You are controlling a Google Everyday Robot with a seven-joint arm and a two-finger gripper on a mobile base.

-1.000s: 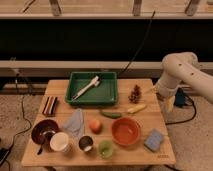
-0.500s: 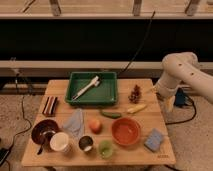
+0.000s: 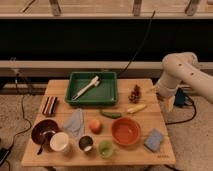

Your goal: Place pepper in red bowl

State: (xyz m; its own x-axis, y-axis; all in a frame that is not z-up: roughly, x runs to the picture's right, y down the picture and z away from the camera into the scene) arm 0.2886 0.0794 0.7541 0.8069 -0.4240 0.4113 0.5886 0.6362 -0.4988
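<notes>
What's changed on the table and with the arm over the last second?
Nothing visibly changed. The gripper stays by the right edge of the table, away from the pepper. The pepper lies where it was, on the wood just behind the red bowl, not in it.

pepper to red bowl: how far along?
Nothing done yet: the pepper lies on the table just behind the red bowl, which is empty. The gripper hangs at the table's right edge, apart from the pepper. Left: reach, grasp, lift, drop in bowl.
</notes>
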